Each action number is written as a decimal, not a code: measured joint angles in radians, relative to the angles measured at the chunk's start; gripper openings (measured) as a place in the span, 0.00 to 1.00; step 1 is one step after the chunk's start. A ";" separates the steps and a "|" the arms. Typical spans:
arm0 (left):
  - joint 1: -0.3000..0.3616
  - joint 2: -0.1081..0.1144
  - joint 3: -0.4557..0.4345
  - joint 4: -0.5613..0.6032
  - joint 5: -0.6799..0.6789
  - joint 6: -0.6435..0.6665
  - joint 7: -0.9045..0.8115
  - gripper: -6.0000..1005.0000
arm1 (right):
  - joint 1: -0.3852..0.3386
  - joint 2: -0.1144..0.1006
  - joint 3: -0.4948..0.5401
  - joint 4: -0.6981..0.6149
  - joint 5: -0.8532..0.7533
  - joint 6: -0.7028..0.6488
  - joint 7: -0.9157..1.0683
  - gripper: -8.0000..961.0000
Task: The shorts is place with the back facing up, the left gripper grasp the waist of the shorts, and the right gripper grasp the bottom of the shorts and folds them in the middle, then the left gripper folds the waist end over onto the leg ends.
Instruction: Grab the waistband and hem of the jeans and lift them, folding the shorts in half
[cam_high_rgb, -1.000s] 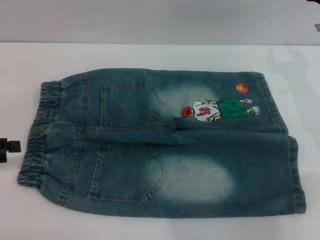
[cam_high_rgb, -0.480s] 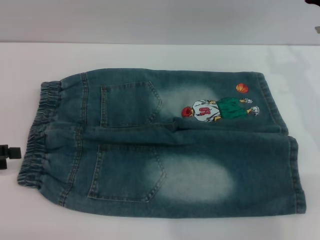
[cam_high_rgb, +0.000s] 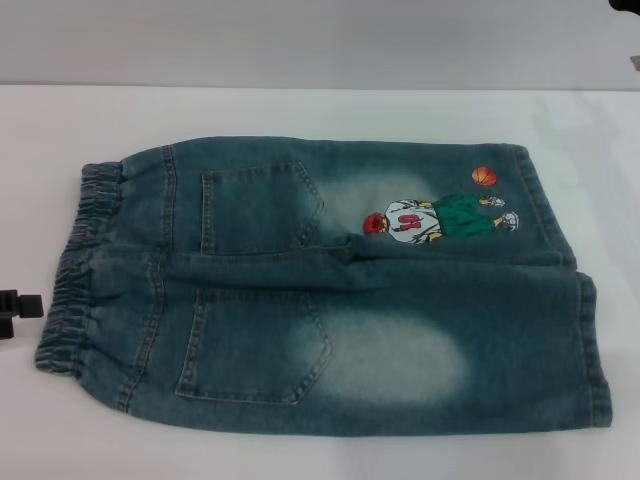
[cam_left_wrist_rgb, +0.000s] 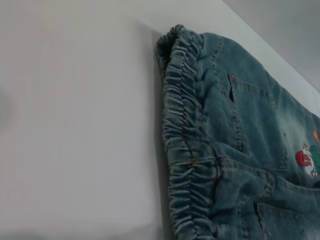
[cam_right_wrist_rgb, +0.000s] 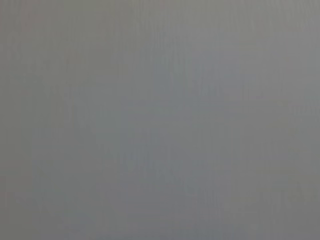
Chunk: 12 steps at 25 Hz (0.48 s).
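Note:
Blue denim shorts (cam_high_rgb: 330, 290) lie flat on the white table (cam_high_rgb: 300, 110), back pockets up. The elastic waist (cam_high_rgb: 75, 270) points to my left and the leg ends (cam_high_rgb: 585, 300) to my right. My left gripper (cam_high_rgb: 14, 312) shows as a small black part at the left edge, just outside the waist and clear of it. The left wrist view looks along the gathered waistband (cam_left_wrist_rgb: 185, 150) from close by. A dark bit of my right gripper (cam_high_rgb: 625, 5) peeks in at the top right corner, far from the shorts. The right wrist view is plain grey.
An embroidered basketball player (cam_high_rgb: 440, 220) and an orange ball (cam_high_rgb: 484, 176) mark the far leg. Bare white table surrounds the shorts, and a grey wall (cam_high_rgb: 300, 40) runs behind the table's far edge.
My left gripper has slid slightly toward the table's near edge beside the waist. The shorts have not moved.

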 joint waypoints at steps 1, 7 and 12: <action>0.000 0.000 0.000 0.000 0.000 -0.003 0.000 0.73 | 0.000 0.000 0.000 0.000 0.000 0.000 0.000 0.57; 0.000 0.000 0.002 -0.001 0.000 -0.009 0.000 0.73 | 0.000 0.001 0.000 0.002 -0.001 -0.001 0.000 0.57; -0.001 -0.004 0.007 -0.002 0.000 -0.009 -0.001 0.73 | 0.000 0.001 0.000 0.002 -0.001 -0.001 0.000 0.57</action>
